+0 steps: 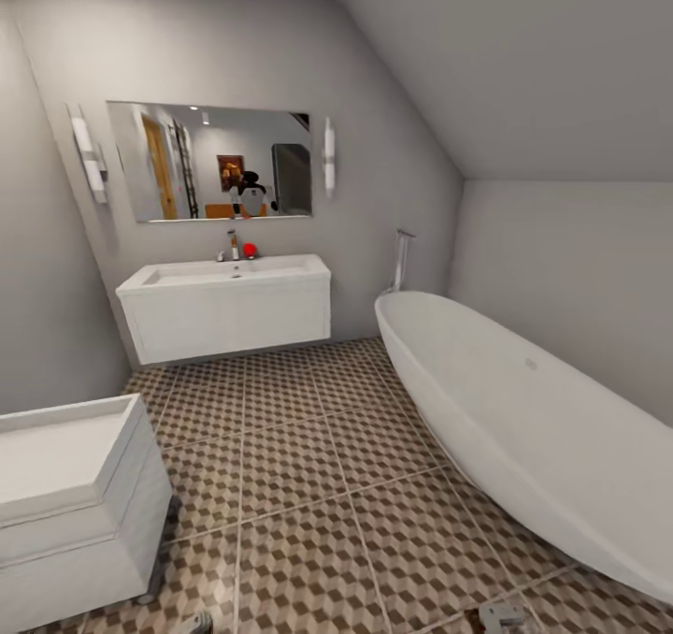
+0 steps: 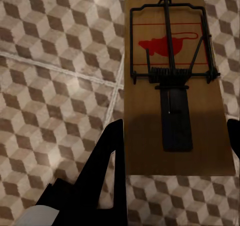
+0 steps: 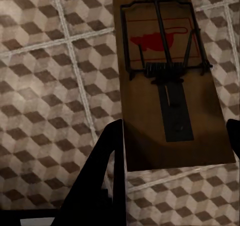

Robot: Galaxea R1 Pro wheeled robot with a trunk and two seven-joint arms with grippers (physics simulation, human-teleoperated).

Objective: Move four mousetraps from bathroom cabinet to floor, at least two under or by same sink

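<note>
Between the black fingers of the left gripper, in the left wrist view, sits a flat rectangular brown wooden mousetrap with a dark metal spring bar and a red mouse printed on its board; one finger presses its long edge and the other touches the opposite edge at the frame's right border, so the gripper is clamped on the board. Behind it spreads the brown-and-beige cube-patterned tiled bathroom floor with pale grout lines. The right wrist view shows the same arrangement: the right gripper grips a second brown wooden mousetrap by its two long edges, above the same tiles. In the head view the floor fills the lower centre, a white wall-hung sink unit with a chrome tap hangs at centre left beneath a rectangular mirror, a white oval bathtub runs down the right side, and another white unit stands in the lower left corner.
</note>
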